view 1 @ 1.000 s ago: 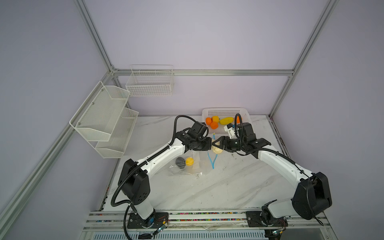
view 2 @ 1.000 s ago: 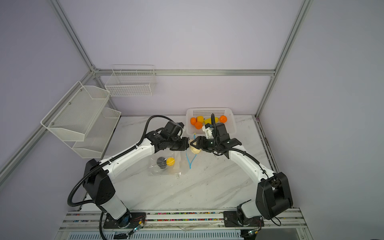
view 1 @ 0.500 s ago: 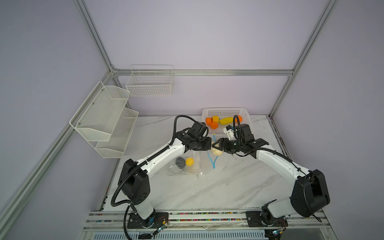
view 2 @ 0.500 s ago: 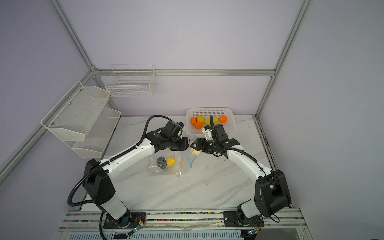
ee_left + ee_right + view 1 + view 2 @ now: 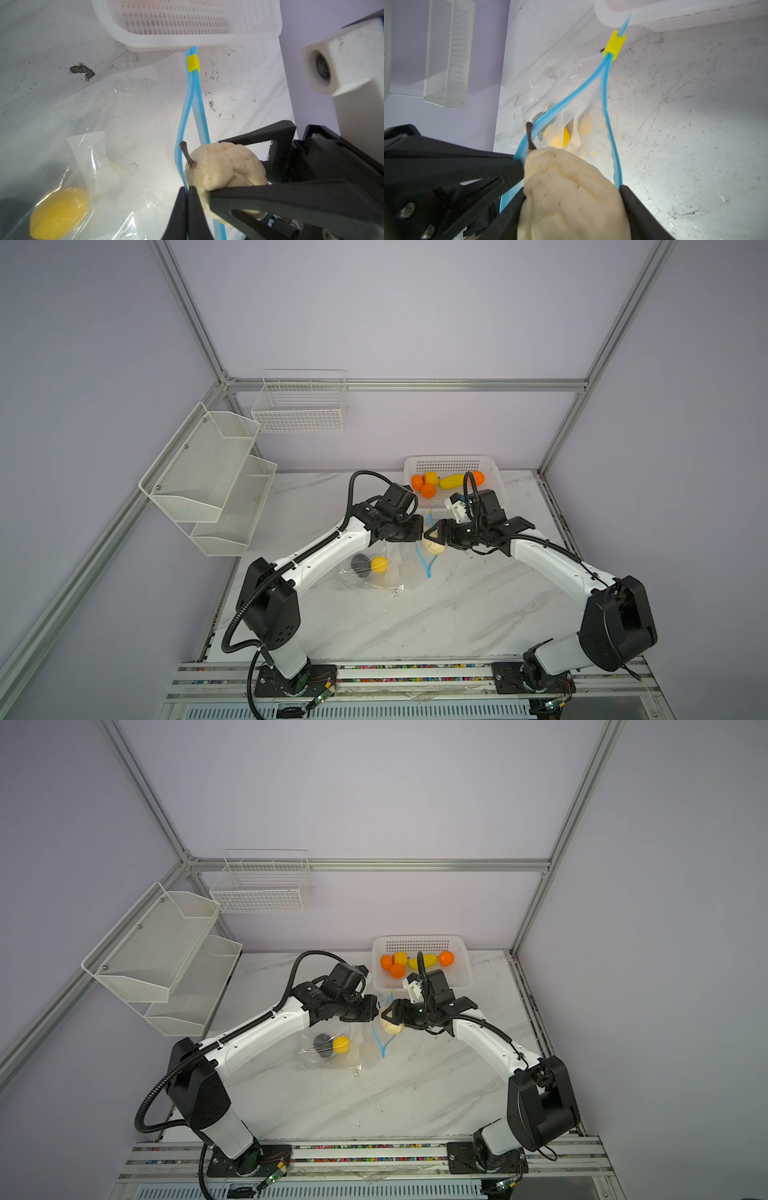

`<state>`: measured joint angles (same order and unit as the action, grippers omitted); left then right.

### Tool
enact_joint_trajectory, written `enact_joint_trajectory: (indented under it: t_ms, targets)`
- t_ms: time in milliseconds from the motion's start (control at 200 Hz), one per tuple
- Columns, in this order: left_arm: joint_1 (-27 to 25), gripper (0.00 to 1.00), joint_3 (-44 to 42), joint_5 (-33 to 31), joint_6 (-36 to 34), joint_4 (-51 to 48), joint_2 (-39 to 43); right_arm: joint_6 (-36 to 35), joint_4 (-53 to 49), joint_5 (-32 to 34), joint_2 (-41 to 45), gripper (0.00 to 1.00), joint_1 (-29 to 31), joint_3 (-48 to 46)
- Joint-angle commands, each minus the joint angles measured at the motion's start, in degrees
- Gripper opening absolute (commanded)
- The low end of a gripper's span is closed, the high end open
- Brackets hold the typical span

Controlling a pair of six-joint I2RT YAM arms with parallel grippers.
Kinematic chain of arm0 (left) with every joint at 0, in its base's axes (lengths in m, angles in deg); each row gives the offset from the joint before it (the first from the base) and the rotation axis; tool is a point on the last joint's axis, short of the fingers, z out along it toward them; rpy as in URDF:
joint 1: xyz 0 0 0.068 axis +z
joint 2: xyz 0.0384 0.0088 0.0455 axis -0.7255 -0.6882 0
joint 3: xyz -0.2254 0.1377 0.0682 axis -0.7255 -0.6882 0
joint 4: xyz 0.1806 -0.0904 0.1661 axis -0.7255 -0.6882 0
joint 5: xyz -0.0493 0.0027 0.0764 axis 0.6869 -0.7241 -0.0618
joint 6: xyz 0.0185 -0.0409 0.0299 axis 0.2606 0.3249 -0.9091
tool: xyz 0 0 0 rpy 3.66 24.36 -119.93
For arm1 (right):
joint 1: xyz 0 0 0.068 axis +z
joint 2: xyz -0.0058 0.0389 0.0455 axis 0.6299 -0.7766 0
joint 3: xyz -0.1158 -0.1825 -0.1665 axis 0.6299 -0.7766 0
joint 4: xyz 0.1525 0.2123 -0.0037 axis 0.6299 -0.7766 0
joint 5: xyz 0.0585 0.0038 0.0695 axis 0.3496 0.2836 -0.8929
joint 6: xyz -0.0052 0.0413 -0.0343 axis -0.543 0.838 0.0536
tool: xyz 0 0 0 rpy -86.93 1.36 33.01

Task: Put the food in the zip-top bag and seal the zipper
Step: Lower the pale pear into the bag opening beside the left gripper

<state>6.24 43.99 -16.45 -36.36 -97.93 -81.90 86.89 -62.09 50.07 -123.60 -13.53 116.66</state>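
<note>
The clear zip-top bag (image 5: 388,578) lies on the marble table with its mouth spread. My left gripper (image 5: 188,190) is shut on one lip of the blue zipper (image 5: 193,99) and holds it up. The yellow slider (image 5: 614,44) sits at the strip's far end, by the basket. My right gripper (image 5: 571,195) is shut on the cream bulb (image 5: 571,191), whose brown stem points across the blue lip in my left gripper. Inside the bag lie a yellow fruit (image 5: 379,564) and a dark lump (image 5: 360,563).
The white perforated basket (image 5: 494,466) at the back right holds three orange balls (image 5: 428,490), a yellow fruit (image 5: 431,478) and an elongated yellow one (image 5: 451,481). Wire shelves (image 5: 208,477) hang on the left wall and a wire basket (image 5: 300,406) on the back wall.
My right gripper has edged down with the cream bulb, closer to the bag's mouth. The left arm has kept still, holding the zipper lip.
</note>
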Motion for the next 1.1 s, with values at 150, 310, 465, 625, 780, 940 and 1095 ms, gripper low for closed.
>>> enact_joint_trajectory:
  t_ms: [150,310,465,625,780,940,1095]
  targets:
    - [-0.42,0.0,4.56,-0.07,0.45,1.43,1.26,-3.24,-4.19,1.33,0.14,0.55,0.45,0.87]
    - [-0.39,0.0,4.85,0.06,0.36,1.39,1.06,-4.0,-4.72,1.33,0.22,0.55,0.41,1.38]
    - [-0.42,0.0,4.77,0.07,0.25,1.37,0.94,-5.55,-4.84,-0.45,0.71,0.55,0.41,2.07]
    - [-0.43,0.0,4.51,0.03,0.33,1.39,1.06,-6.14,-4.82,-0.24,2.65,0.55,0.41,2.52]
    - [-0.47,0.0,4.39,0.08,0.27,1.47,1.23,-6.39,-5.87,-0.12,3.0,0.55,0.42,2.53]
    - [-0.49,0.0,4.42,0.29,0.4,1.5,1.23,-5.95,-6.1,-0.12,2.01,0.55,0.41,2.86]
    - [-0.52,0.0,4.47,0.43,0.4,1.45,1.51,-5.98,-6.93,0.92,0.2,0.55,0.95,4.61]
